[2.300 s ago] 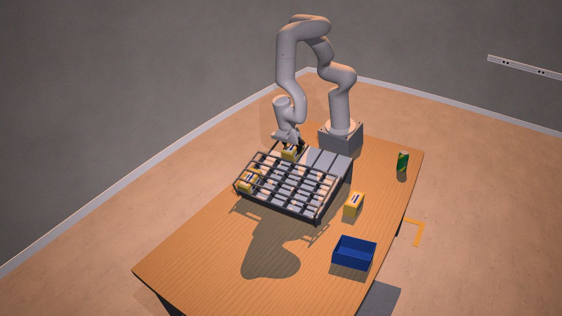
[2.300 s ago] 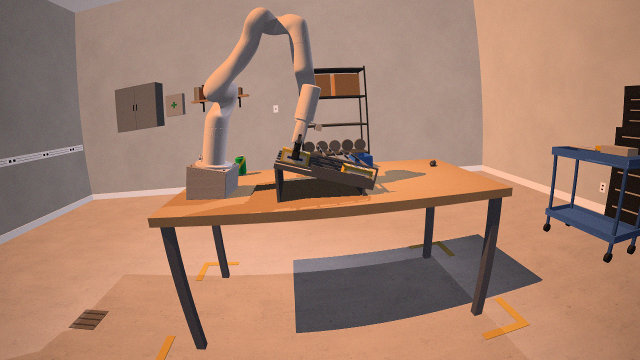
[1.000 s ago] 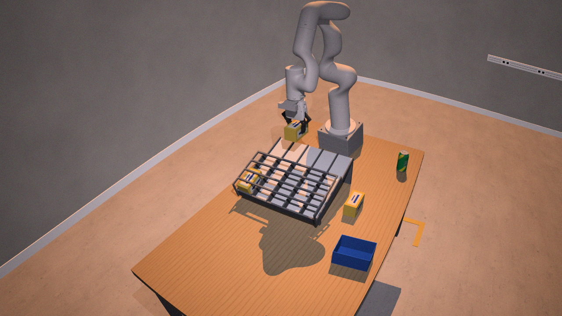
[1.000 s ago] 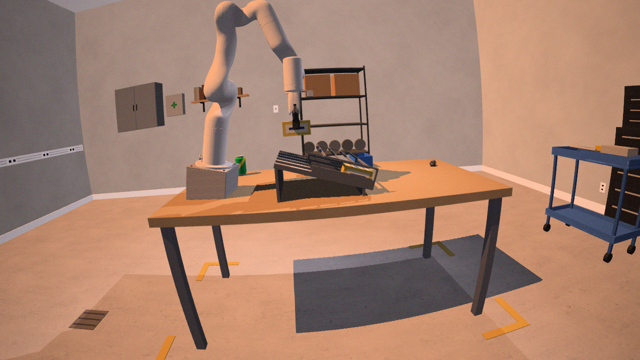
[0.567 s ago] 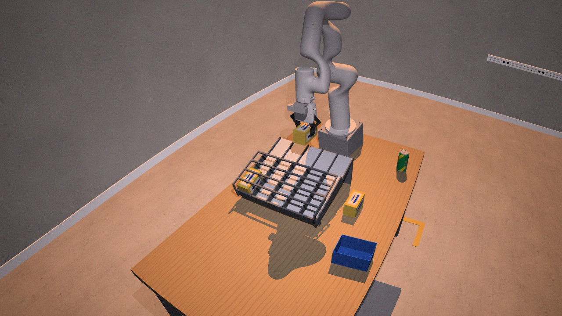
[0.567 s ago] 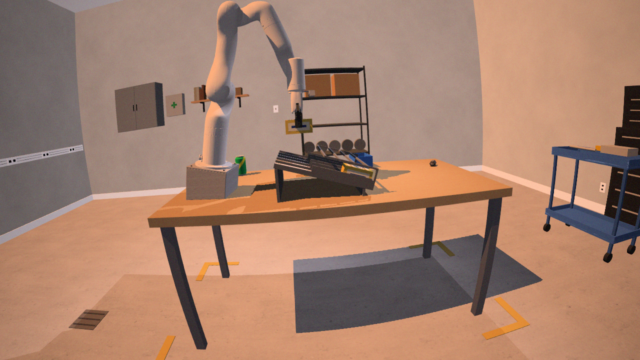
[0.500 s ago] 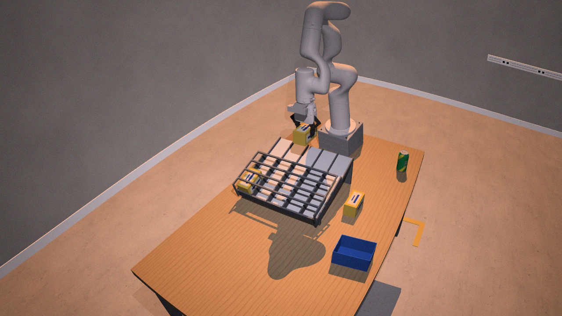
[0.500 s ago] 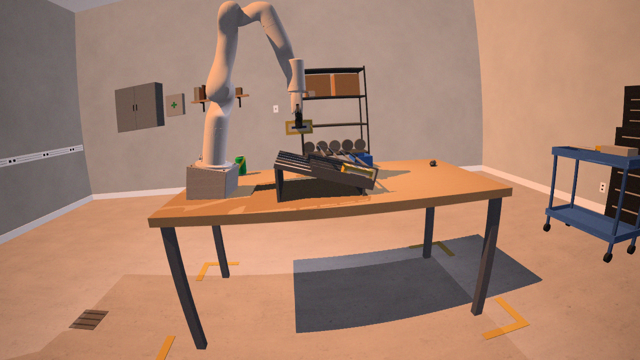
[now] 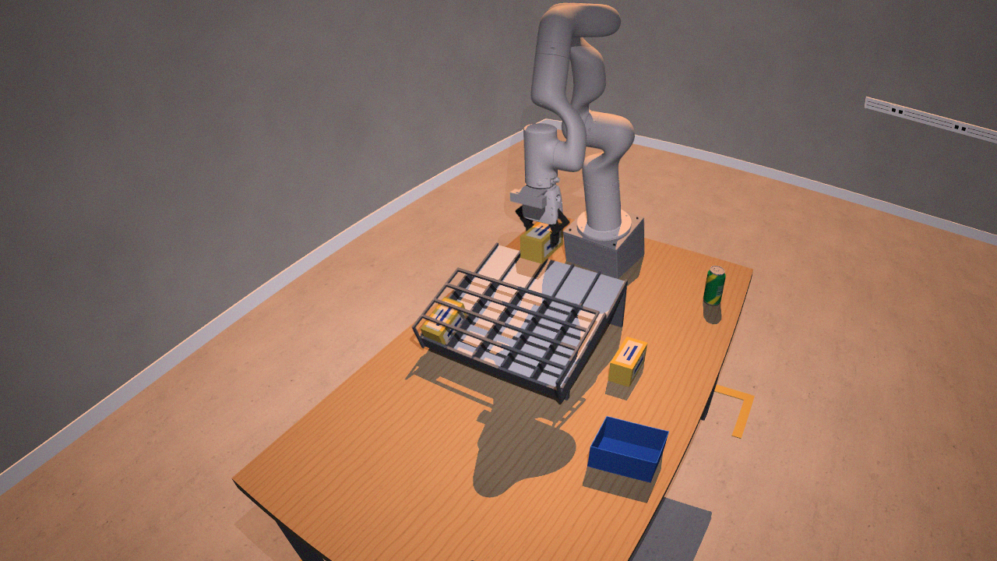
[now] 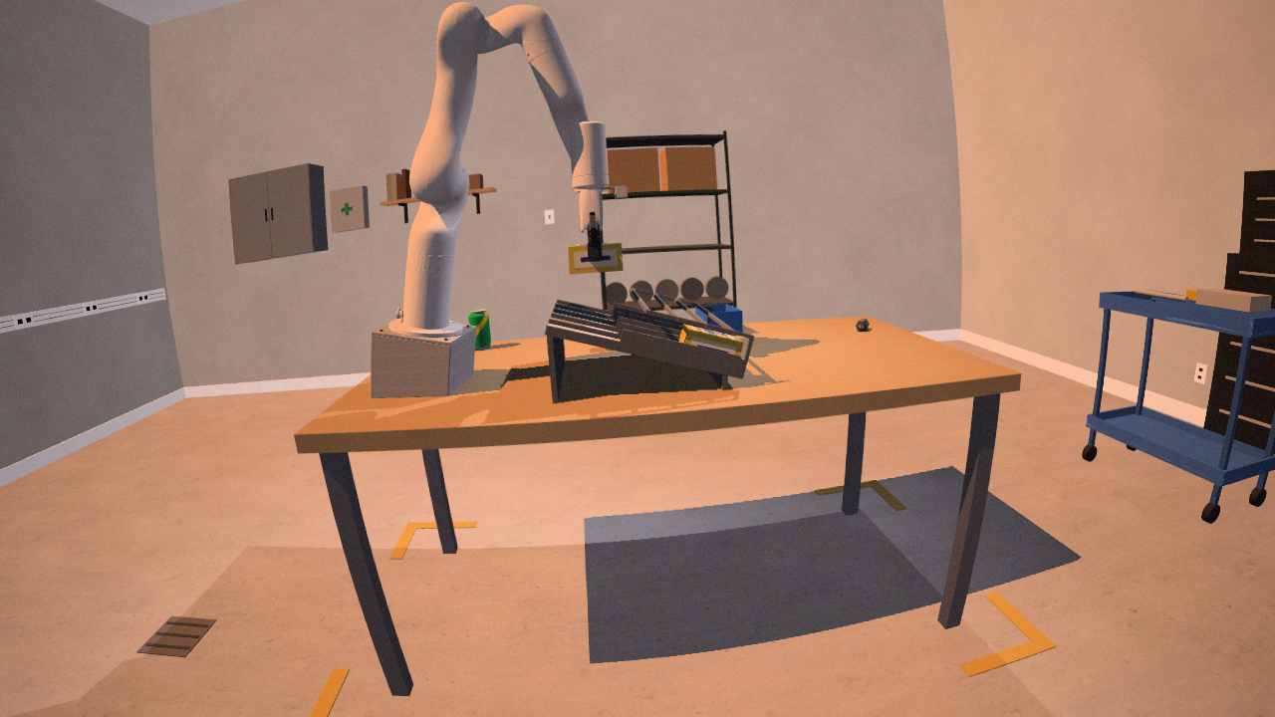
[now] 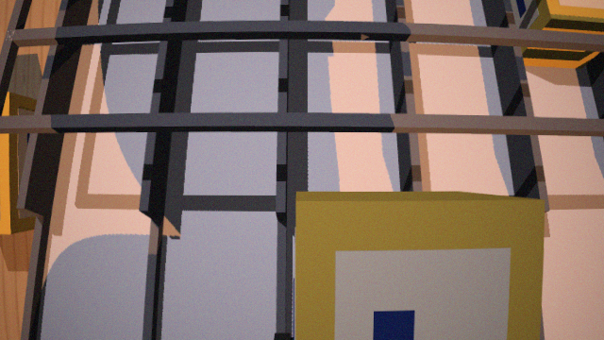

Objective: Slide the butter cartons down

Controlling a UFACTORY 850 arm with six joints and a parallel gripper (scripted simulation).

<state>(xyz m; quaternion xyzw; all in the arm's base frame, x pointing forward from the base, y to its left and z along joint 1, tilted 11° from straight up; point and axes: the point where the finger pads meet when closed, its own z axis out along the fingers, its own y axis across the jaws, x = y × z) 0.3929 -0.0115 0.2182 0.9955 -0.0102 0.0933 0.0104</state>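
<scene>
My gripper (image 9: 541, 235) (image 10: 595, 253) is shut on a yellow butter carton (image 9: 533, 247) (image 10: 578, 265) (image 11: 316, 227). It holds the carton level above the upper end of the sloped shelf (image 9: 516, 379) (image 10: 659, 352). In the wrist view the held carton hides the upper parts of the third and fourth lanes from the left. A second carton (image 9: 440, 325) (image 10: 713, 340) (image 11: 580, 14) lies in the outermost lane, on the left in the top view, at the bottom stop. A third carton (image 9: 624, 367) (image 11: 5, 189) stands on the table beside the shelf's other side.
Dark crossbars (image 9: 519, 307) (image 11: 226, 122) span the lower part of the lanes. A blue bin (image 9: 620, 466) (image 10: 729, 318) and a green can (image 9: 712, 287) (image 10: 480, 330) stand on the table (image 9: 390, 453) (image 10: 829, 357). The robot's base block (image 9: 592, 255) (image 10: 414, 366) is close to the shelf's upper end.
</scene>
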